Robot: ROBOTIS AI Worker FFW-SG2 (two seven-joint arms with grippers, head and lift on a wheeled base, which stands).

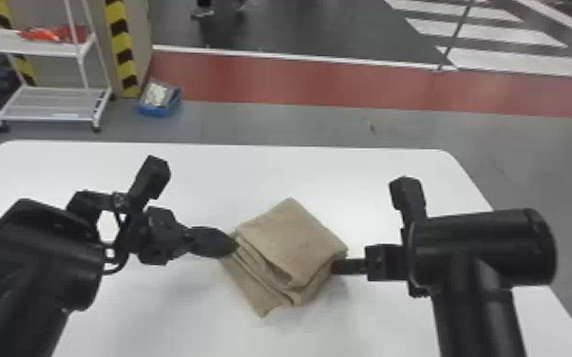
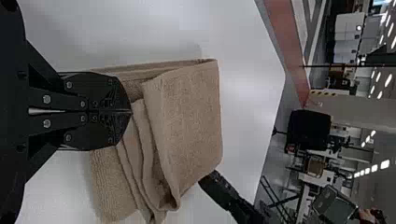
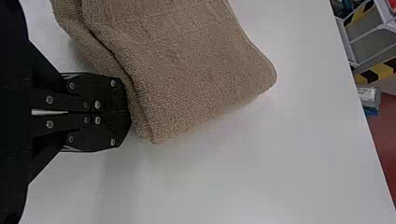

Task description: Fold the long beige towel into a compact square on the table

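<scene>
The beige towel (image 1: 294, 242) lies on the white table (image 1: 195, 175) as a thick folded bundle, turned cornerwise, with loose layers spread along its left and front sides. At its left edge is my left gripper (image 1: 233, 244), and at its right side my right gripper (image 1: 337, 267). In the left wrist view the left gripper (image 2: 130, 112) is shut, its tips over the layered edge of the towel (image 2: 191, 121). The right wrist view has the right gripper (image 3: 128, 112) shut too, tips against the side of the towel (image 3: 187, 70); whether either pinches cloth I cannot tell.
Beyond the table's far edge stand a white shelf cart (image 1: 52, 47) and a blue bin (image 1: 157, 102) on the floor. White tabletop surrounds the towel on all sides.
</scene>
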